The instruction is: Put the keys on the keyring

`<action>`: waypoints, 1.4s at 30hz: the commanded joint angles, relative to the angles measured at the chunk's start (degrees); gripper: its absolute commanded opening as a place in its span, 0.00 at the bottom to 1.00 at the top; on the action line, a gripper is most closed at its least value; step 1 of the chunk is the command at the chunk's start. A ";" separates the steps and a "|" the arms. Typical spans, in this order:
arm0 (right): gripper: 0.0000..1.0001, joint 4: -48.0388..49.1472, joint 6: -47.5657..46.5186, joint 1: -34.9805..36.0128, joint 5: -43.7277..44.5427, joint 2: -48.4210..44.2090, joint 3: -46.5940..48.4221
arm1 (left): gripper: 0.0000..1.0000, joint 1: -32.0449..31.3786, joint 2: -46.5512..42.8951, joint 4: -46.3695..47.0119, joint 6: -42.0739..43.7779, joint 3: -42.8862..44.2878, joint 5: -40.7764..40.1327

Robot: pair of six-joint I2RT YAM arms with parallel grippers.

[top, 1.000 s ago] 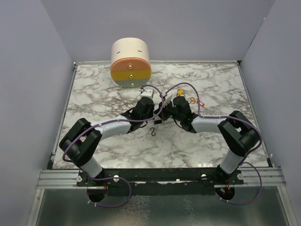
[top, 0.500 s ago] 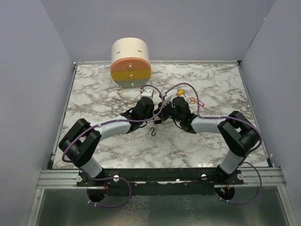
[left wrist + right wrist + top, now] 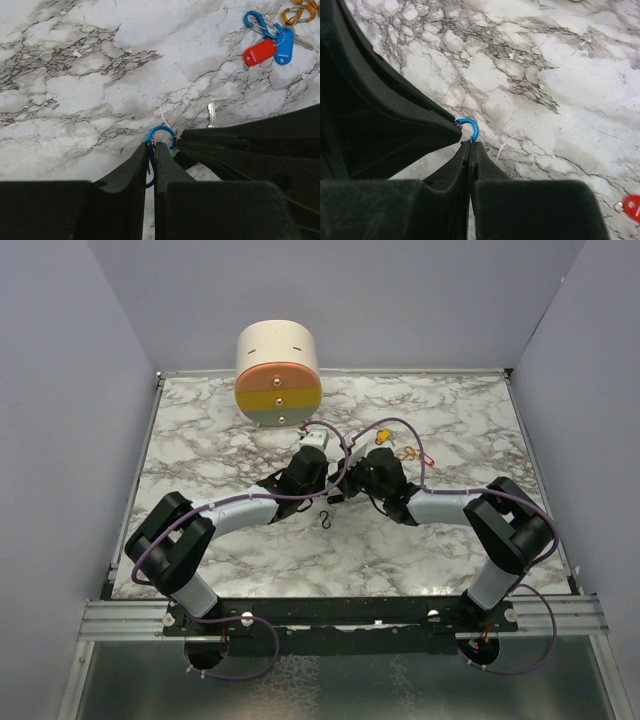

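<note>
My L end effector (image 3: 153, 145) grips the blue ring (image 3: 160, 135). R end effector (image 3: 470, 145) is shut beside it, contents unclear. Red key (image 3: 260, 52) & blue key (image 3: 285, 46) lie on worktop (image 3: 75, 90), side by side. Most of the job's left, I reckon.

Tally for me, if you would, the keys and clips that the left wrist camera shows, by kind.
Clips: 3 (a blue clip pinched in the left gripper, a second blue clip, an orange clip cut by the frame edge)
Keys: 3 (a red key, a blue key, and a bare blade whose head is hidden)
Total: 6
</note>
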 commanded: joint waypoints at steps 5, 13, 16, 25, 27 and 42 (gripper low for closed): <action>0.01 2.83 -1.51 -0.26 4.12 -2.45 -1.16 | 0.00 -0.70 -2.08 -2.21 1.62 0.13 2.66; 0.01 2.67 -1.77 -0.26 5.07 -2.96 -1.49 | 0.00 -0.70 -2.93 -2.68 1.93 -0.10 2.55; 0.01 2.42 -2.03 -0.27 5.64 -3.25 -1.67 | 0.00 -0.70 -3.22 -2.59 1.88 -0.21 2.45; 0.01 2.24 -2.11 -0.29 7.46 -5.08 -2.46 | 0.07 -0.69 -2.96 -2.90 1.93 0.00 2.15; 0.01 1.58 -2.33 -0.31 7.94 -5.73 -2.57 | 0.17 -0.70 -2.93 -3.27 1.93 -0.04 1.66; 0.01 -2.58 -3.07 -1.00 13.34 -9.00 -3.00 | 0.60 0.33 -9.33 -3.03 -1.21 -4.56 -5.23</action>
